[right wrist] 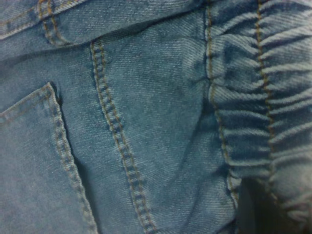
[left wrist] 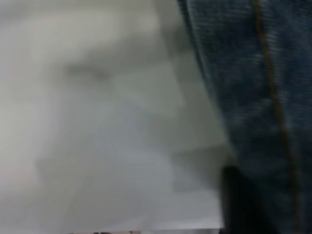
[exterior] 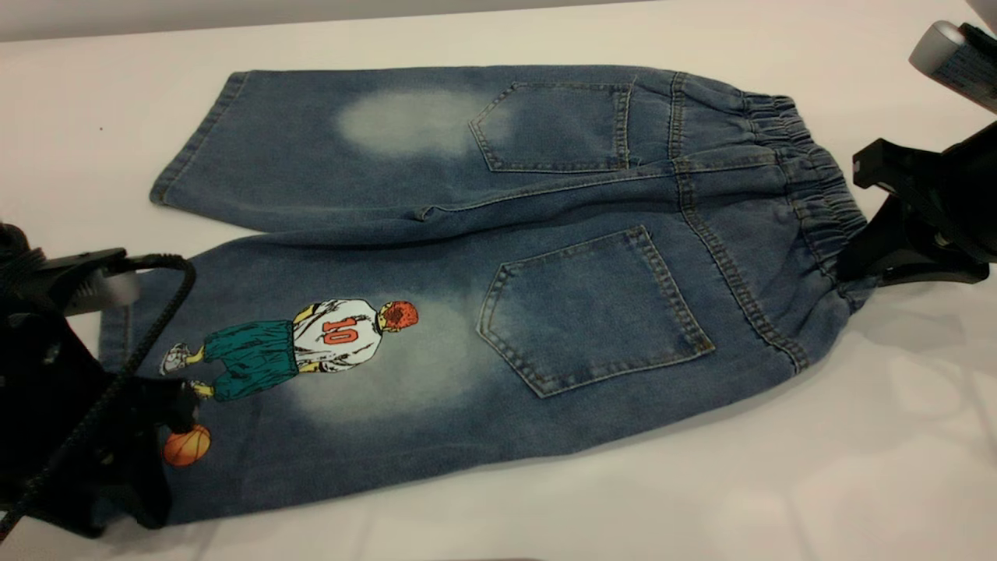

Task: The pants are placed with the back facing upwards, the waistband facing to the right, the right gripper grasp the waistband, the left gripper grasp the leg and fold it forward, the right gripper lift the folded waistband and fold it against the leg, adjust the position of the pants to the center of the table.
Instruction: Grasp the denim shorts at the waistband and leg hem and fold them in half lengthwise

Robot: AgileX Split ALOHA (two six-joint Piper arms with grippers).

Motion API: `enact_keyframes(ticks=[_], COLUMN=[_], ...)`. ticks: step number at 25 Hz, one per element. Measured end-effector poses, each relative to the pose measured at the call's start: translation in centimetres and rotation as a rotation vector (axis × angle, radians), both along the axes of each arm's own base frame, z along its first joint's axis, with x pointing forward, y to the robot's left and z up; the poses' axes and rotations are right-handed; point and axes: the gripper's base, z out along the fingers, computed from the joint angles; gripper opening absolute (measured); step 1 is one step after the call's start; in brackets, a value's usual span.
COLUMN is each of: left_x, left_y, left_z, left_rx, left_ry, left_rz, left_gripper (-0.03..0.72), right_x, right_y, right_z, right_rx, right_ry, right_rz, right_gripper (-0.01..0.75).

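pants (exterior: 498, 273) flat, right gripper (exterior: 853, 269) at waistband (exterior: 810, 171)

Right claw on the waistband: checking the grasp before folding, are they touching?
Touching: exterior view shows the right claw meeting the waistband at its near end.

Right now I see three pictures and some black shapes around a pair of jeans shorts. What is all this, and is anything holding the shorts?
The black shapes are two robot arms, each ending in a gripper. The wide picture comes from a camera facing the table. On it lie denim pants, back side up, two pockets showing. The ruffled waistband points right; the leg with the basketball-player print points left.

The left gripper sits over the printed leg's hem. The right gripper is at the near end of the waistband. The right one has closed on the cloth; whether the left one has cannot be told.

The other two pictures come from cameras on the wrists. The left one shows table and a denim edge; the right one shows the waistband and seams close up.
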Motion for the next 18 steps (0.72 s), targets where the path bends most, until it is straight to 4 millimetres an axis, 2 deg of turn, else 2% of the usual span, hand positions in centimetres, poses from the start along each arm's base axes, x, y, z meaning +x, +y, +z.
enact_keyframes(ticks=[2, 3, 4, 7, 13, 15, 18], left_x=[0.1, 0.2, 0.5, 1.7, 4.3, 5.2, 6.5], left_y=[-0.1, -0.3, -0.4, -1.0, -2.2, -2.5, -2.8], left_z=[0.2, 0.4, 0.9, 3.3, 10.4, 12.5, 14.2], left_rx=[-0.006, -0.012, -0.022, -0.065, -0.15, -0.163, -0.165], left_ry=[-0.006, -0.006, -0.011, -0.068, -0.278, -0.354, -0.437], left_rz=[0.006, 0.003, -0.005, -0.045, -0.122, -0.154, -0.187], left_gripper=[0.11, 0.064, 0.05, 0.044, 0.043, 0.043, 0.043], right_x=[0.0, 0.0, 0.0, 0.0, -0.3, 0.1, 1.5], right_y=[0.2, 0.3, 0.4, 0.7, 0.9, 0.9, 0.9], right_z=[0.1, 0.3, 0.6, 2.4, 7.7, 9.4, 11.0], right_rx=[0.016, 0.024, 0.033, 0.057, 0.056, 0.048, 0.043], right_ry=[-0.007, -0.013, -0.019, -0.055, -0.156, -0.201, -0.242], right_rz=[0.021, 0.031, 0.04, 0.068, 0.121, 0.142, 0.152], right_gripper=[0.035, 0.035, 0.035, 0.035, 0.035, 0.035, 0.035])
